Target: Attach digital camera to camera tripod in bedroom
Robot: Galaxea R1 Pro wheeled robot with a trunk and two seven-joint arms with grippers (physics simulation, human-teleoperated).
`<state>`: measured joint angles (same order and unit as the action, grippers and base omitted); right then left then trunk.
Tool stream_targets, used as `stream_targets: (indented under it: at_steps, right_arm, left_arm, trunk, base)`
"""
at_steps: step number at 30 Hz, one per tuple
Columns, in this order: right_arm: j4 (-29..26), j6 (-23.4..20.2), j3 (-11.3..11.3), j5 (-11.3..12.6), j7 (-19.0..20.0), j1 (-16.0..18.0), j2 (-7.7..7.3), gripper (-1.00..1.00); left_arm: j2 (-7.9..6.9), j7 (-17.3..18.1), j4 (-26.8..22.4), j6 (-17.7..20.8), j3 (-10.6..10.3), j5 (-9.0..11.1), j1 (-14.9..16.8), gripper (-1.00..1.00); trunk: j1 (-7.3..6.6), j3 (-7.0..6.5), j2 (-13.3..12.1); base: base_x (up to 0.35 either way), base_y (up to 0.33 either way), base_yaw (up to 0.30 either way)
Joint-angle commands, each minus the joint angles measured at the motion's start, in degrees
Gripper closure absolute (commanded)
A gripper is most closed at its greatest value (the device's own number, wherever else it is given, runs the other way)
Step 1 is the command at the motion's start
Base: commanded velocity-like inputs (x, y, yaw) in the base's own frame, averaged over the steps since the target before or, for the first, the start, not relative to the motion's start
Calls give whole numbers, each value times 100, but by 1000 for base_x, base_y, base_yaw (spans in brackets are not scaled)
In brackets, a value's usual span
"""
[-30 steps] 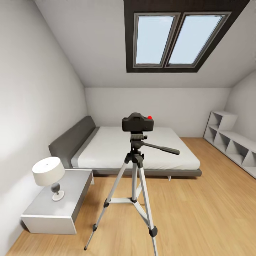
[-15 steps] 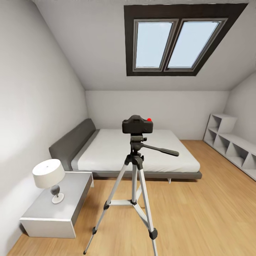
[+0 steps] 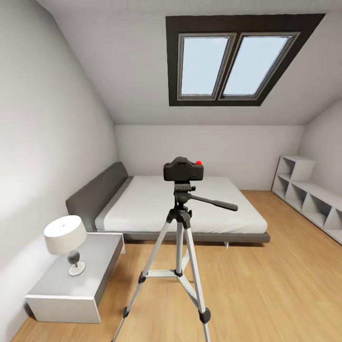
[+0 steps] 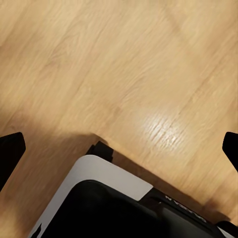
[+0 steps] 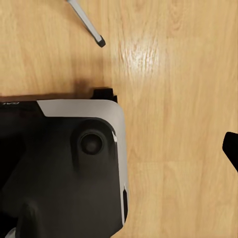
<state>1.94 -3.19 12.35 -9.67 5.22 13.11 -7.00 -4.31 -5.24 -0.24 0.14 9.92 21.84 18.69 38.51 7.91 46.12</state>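
Camera view has tilted up a touch since a second ago: skylight, bed and tripod all sit lower in frame together, so the head moved, not the things.

Left to right, head view. Lower left: a grey nightstand (image 3: 71, 280) with a white-shaded lamp (image 3: 65, 235). Behind it, the grey-headboard bed (image 3: 180, 204). Centre: the camera tripod (image 3: 179, 256), upright on the wood floor (image 3: 275, 285), pan handle running out toward the right of frame. The digital camera (image 3: 184, 170) sits level on the tripod head, touching it, red button up. Far right: white cube shelves (image 3: 308, 194).

Wrist views look down at floor and the robot's own base (image 5: 64, 163); one tripod foot (image 5: 100, 42) shows in the right wrist view's upper left. Left gripper (image 4: 119, 148) and right gripper (image 5: 119, 148): dark fingertips at the frame edges, spread wide, nothing between them.

Judgement: camera already mounted; it stands straight ahead, above both lowered arms, neither clearly nearer.
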Motion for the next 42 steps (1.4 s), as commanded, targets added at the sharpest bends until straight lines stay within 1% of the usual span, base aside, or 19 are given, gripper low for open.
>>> stream_targets:
  at_steps: [1, 14, 20, 23, 25, 26, 28, 29, 31, 33, 38, 42]
  right_arm:
    - [8, -10, 49, -57, 14, 7, -3, -100]
    - [8, 0, 50, -56, 6, 7, -3, -100]
    - [8, -6, 50, -59, 5, 7, -3, -100]
    - [8, -10, 49, -58, 5, 7, -3, -100]
    - [8, -9, 50, -56, 5, 7, -3, -100]
    - [8, -8, 50, -55, 5, 7, -3, -100]
    - [8, -7, 49, -58, 5, 7, -3, -100]
    - [8, -7, 49, -57, 5, 7, -3, -100]
    - [8, -7, 49, -55, 5, 7, -3, -100]
    - [8, -6, 49, -54, 5, 7, -3, -100]
    - [8, -6, 49, -56, 5, 7, -3, -100]
    - [8, -6, 49, -53, 5, 7, -3, -100]
  left_arm:
    - [1, -12, -2, 0, 45, -14, 3, -100]
    - [1, -13, -2, 2, 45, -15, 3, -100]
    - [31, 7, 9, -1, 43, -30, 3, -100]
    - [44, 44, 24, 11, 38, -35, -67, -100]
    - [52, 91, 24, 12, 37, -138, -266, -100]
    - [54, 105, 24, 12, 37, -179, -316, -100]
    - [57, 141, 24, -11, 36, -377, -473, -100]
    - [58, 147, 24, -29, 35, -424, -501, -100]
    - [78, 161, 24, -157, 34, -584, -568, -100]
    - [96, 166, 24, -288, 35, -673, -600, -100]
    - [110, 171, 24, -545, 34, -824, -674, -100]
    - [107, 165, 17, -597, 34, -859, -687, -100]
  trunk:
    - [1, -1, 6]
    - [1, -121, 6]
    - [1, -176, 6]
    - [1, -204, 6]
    - [1, -223, 6]
    - [1, -232, 6]
    - [1, -250, 6]
    - [1, -259, 6]
    - [1, -278, 6]
    - [1, -296, 6]
    - [1, -342, 6]
    - [1, -378, 6]
  base:
    - [0, 0, 0]
    - [0, 0, 0]
    - [0, 0, 0]
    - [0, 0, 0]
    - [0, 0, 0]
    - [0, 0, 0]
    - [0, 0, 0]
    - [0, 0, 0]
    - [0, 0, 0]
    - [0, 0, 0]
    - [0, 0, 0]
    - [0, 0, 0]
